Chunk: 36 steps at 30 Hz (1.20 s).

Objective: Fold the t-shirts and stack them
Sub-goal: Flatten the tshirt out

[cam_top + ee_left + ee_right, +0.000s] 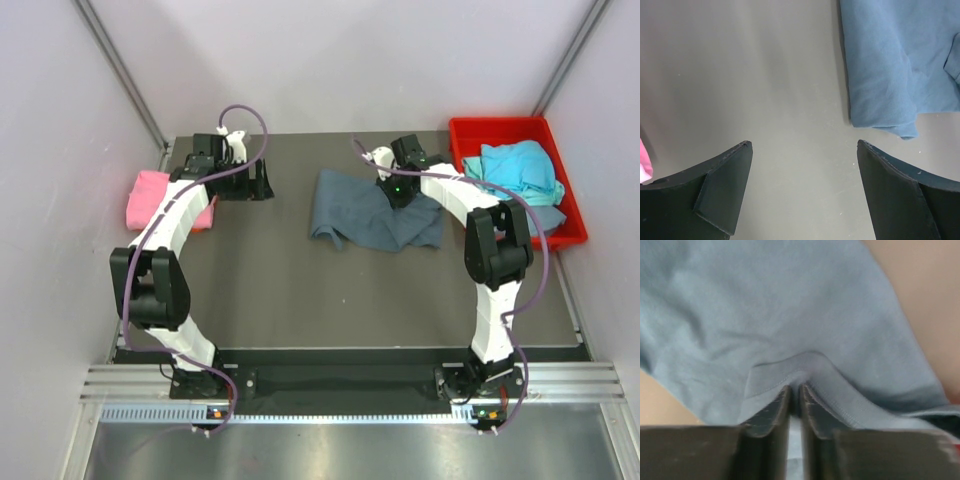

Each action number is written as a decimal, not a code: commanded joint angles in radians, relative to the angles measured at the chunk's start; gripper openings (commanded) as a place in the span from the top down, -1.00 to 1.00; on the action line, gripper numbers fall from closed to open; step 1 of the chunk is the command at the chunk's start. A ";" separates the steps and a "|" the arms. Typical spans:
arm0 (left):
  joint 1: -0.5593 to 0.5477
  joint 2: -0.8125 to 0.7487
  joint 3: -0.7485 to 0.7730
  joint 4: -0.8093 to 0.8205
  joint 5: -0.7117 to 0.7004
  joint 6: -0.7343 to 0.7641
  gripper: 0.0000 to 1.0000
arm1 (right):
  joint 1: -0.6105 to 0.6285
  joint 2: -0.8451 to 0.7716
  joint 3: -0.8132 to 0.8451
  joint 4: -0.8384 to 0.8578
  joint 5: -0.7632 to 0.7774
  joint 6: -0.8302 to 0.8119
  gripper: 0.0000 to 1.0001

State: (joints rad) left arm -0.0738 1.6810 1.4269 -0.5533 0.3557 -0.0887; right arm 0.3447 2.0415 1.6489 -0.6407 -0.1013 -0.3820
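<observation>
Nearest the overhead camera sit the two arm bases [195,380], bolted at the table's front edge, so both arms reach away over the dark grey table [300,300].

At the far left a soft pink t-shirt [148,195] lies folded into a compact rectangle at the table's edge, which looks like the start of the stack. Just right of it the left gripper [804,144] hangs over bare tabletop with its jaws spread wide and nothing between them. It seems to be waiting for its share of the fold.

In the middle a slate blue-grey cotton t-shirt [360,215] lies rumpled and only partly spread. The right gripper [795,387] is down on its far right part, jaws all but closed on a raised ridge of stitched hem. This pinch is probably meant for pulling the cloth out flat.

At the far right a red plastic bin [500,128] holds a crumpled turquoise t-shirt [515,165] that is not yet folded, with darker cloth showing beneath it.
</observation>
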 commanded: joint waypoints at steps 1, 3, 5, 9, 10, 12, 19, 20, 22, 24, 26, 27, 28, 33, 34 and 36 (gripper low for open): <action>-0.003 0.008 0.047 0.021 0.020 -0.006 -0.79 | -0.004 -0.047 0.005 -0.045 0.000 -0.001 0.96; -0.003 0.013 0.043 0.023 0.025 -0.009 -0.79 | -0.001 -0.078 0.008 -0.045 0.003 0.000 1.00; -0.004 0.017 0.038 0.030 0.031 -0.017 -0.78 | -0.003 -0.105 0.018 -0.050 0.006 -0.003 1.00; -0.003 0.032 0.041 0.042 0.049 -0.035 -0.77 | -0.001 -0.205 0.072 -0.120 0.015 -0.024 1.00; -0.004 0.036 0.043 0.044 0.060 -0.039 -0.77 | -0.004 -0.230 0.072 -0.132 0.012 -0.024 1.00; -0.004 0.049 0.047 0.053 0.072 -0.052 -0.76 | -0.003 -0.322 0.051 -0.163 0.012 -0.024 1.00; -0.012 0.079 0.083 0.061 0.094 -0.069 -0.75 | -0.001 -0.573 -0.145 -0.316 -0.050 0.008 1.00; -0.012 0.079 0.090 0.061 0.094 -0.069 -0.75 | -0.001 -0.624 -0.188 -0.326 -0.063 0.008 1.00; -0.012 0.080 0.095 0.061 0.094 -0.068 -0.75 | 0.000 -0.658 -0.303 -0.362 -0.118 0.008 1.00; -0.012 0.074 0.093 0.059 0.094 -0.065 -0.75 | 0.000 -0.690 -0.389 -0.376 -0.146 0.026 1.00; -0.012 0.066 0.086 0.056 0.094 -0.063 -0.75 | 0.000 -0.708 -0.415 -0.373 -0.164 0.035 0.89; -0.012 0.062 0.083 0.055 0.094 -0.062 -0.75 | 0.002 -0.705 -0.417 -0.381 -0.173 0.022 0.74; -0.012 0.059 0.079 0.055 0.097 -0.062 -0.75 | 0.000 -0.699 -0.408 -0.379 -0.167 0.020 0.53; -0.017 0.029 0.037 0.046 0.114 -0.059 -0.75 | -0.001 -0.623 -0.307 -0.314 -0.129 0.000 0.07; -0.018 0.025 0.027 0.044 0.115 -0.059 -0.75 | 0.000 -0.606 -0.301 -0.309 -0.135 -0.004 0.07; -0.020 0.013 0.004 0.041 0.115 -0.056 -0.75 | -0.001 -0.546 -0.296 -0.306 -0.149 -0.030 0.06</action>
State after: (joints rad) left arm -0.0868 1.7576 1.4544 -0.5312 0.4442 -0.1516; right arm 0.3447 1.4380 1.3025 -0.9894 -0.2295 -0.3771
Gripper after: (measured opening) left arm 0.877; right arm 0.468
